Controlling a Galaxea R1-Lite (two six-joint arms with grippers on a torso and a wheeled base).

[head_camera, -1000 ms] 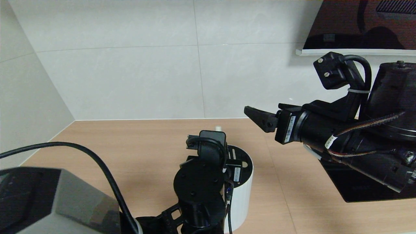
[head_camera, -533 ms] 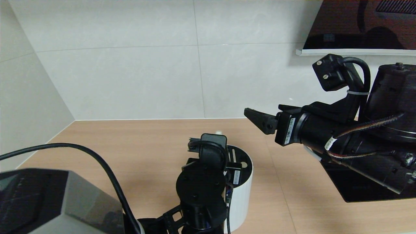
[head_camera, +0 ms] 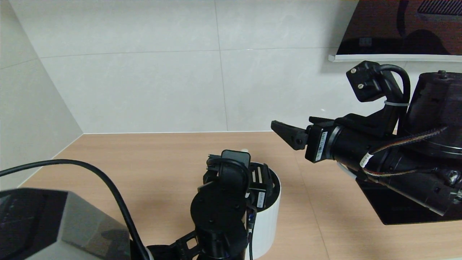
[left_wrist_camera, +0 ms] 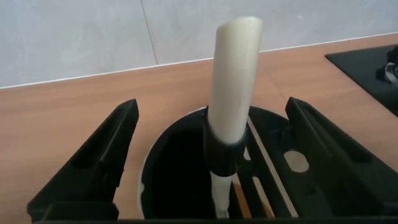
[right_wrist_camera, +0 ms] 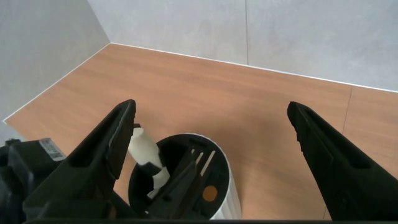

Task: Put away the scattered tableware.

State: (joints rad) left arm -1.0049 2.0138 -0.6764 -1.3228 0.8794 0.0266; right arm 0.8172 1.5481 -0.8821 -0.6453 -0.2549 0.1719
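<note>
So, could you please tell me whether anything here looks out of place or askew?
Nothing looks spilled or damaged. The cream-handled utensil stands nearly upright in the large opening of the white holder, with the open left gripper on either side of it, not touching. Thin sticks sit in the lid's slots.

A cream-handled utensil [left_wrist_camera: 233,87], perhaps a knife, stands upright in the white holder [head_camera: 269,220]

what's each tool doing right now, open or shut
left tool: open, astride the cream-handled utensil standing in the holder, not gripping it
right tool: open, empty
</note>
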